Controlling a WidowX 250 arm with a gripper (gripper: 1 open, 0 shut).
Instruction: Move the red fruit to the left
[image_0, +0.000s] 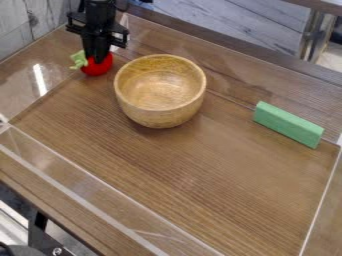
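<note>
From here the claw (95, 47) covers the upper part of the red fruit (98, 66), and its tips are too blurred to make out. The arm above it runs out past the far edge of view, and the near side of the counter (201, 185) is cut off too.
</note>
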